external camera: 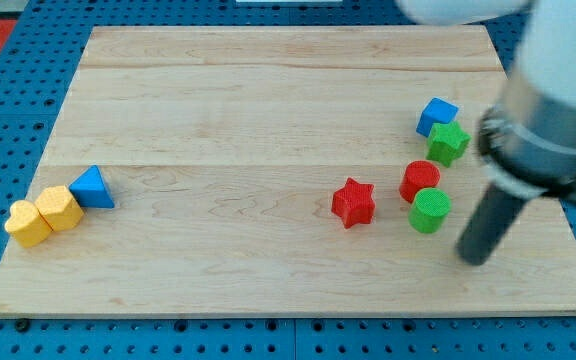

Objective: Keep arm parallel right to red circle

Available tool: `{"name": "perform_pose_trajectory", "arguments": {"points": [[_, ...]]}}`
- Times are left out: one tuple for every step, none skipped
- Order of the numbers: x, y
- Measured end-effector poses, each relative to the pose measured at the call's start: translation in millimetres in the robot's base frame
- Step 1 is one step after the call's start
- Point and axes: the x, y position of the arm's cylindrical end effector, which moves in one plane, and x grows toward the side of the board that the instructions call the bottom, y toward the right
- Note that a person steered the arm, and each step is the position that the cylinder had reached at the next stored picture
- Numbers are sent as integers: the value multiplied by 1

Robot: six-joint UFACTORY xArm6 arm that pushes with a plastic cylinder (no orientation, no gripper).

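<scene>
Item: red circle (pixel 420 179), just above the green circle (pixel 430 211) on our counter (pixel 268 110); our tool, a jawless rod holding nothing, has its tip (pixel 475 260) right of and below the red circle, apart from it.

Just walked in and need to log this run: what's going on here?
An arm with a rod is working over a wooden board of coloured blocks. My tip sits at the view's right, touching nothing, just right of and a little below the green circle and red circle. Nearby are a red star, green star and blue cube. Far left lie a blue triangle and two yellow blocks.
</scene>
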Motion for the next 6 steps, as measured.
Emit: {"name": "perform_pose_trajectory", "arguments": {"points": [[-30, 53], [-51, 53], [-58, 41], [-59, 10], [-60, 5], [-71, 5]]}}
